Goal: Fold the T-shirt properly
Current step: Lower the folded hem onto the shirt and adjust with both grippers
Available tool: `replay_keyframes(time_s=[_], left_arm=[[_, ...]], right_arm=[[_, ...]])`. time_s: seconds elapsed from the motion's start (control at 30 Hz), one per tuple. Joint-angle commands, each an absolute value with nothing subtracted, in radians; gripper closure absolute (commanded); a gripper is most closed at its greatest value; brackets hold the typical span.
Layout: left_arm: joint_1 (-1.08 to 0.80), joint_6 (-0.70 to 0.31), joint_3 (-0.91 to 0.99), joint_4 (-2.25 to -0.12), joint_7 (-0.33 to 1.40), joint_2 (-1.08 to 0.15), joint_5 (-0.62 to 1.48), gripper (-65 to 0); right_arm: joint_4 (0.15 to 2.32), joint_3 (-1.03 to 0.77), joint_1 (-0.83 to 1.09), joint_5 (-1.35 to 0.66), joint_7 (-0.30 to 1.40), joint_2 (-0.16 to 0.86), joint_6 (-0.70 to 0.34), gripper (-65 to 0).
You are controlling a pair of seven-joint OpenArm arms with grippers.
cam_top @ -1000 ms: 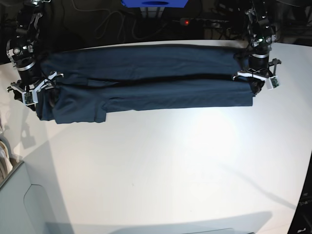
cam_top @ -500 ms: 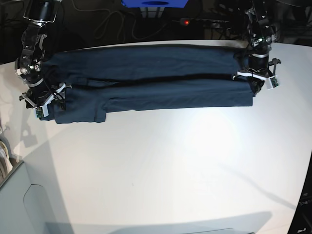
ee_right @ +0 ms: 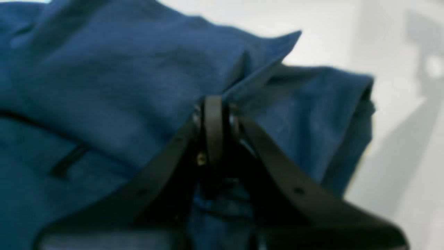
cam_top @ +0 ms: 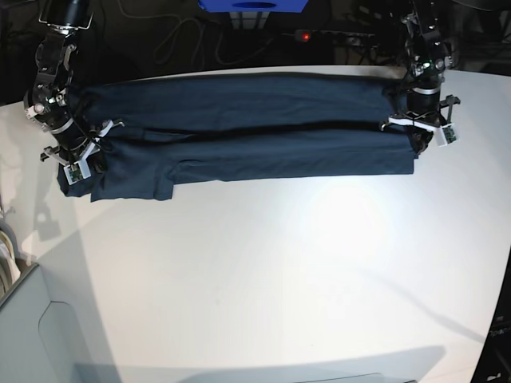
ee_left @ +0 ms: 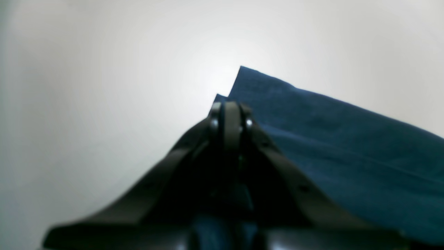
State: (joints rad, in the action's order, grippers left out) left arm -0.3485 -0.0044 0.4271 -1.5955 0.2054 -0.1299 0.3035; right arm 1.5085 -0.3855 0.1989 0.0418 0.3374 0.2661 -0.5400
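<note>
The T-shirt point(cam_top: 239, 132) lies stretched as a long band across the far part of the white desk point(cam_top: 279, 271), folded lengthwise so that two dark navy layers meet along a dark crease running side to side. The left gripper point(cam_top: 417, 142) stands at the band's end on the right of the base view, the right gripper point(cam_top: 84, 163) at the opposite end, where a sleeve flap point(cam_top: 132, 183) juts toward the near edge. In the left wrist view the jaws of the left gripper point(ee_left: 229, 107) appear pressed together beside a pointed corner of cloth point(ee_left: 242, 74); whether fabric lies between them is hidden by the blurred black fingers. In the right wrist view the jaws of the right gripper point(ee_right: 213, 114) are closed narrow on a raised, bunched ridge of the T-shirt point(ee_right: 121, 80), with a folded edge point(ee_right: 360, 104) hanging beside bare desk. Both wrist views are out of focus, and the gripper bodies cut off the lower cloth. The near half of the desk lies open below the garment. A blue object point(cam_top: 254, 6) at the top edge is cut off by the frame.
</note>
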Motion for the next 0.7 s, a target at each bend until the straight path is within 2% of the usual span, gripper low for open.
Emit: replay_keyframes(time_s=[0.0,0.27,0.67], left_arm=[[-0.343,-0.002,0.432,-1.61,0.179,-0.139,0.305,0.0],[-0.344,-0.002,0.438,-1.623,0.179,-0.139,0.305,0.0],[-0.371,-0.002,0.44,-1.698,0.179,-0.139,0.305,0.0]], right_arm=[[1.554,-0.409,0.211,0.022,0.312,0.282,-0.553,-0.2],[1.721,-0.542,0.297,0.024,0.312,0.239,-0.556,-0.2],[1.845,-0.579,0.444,0.025,0.305,0.17,-0.561,-0.2]])
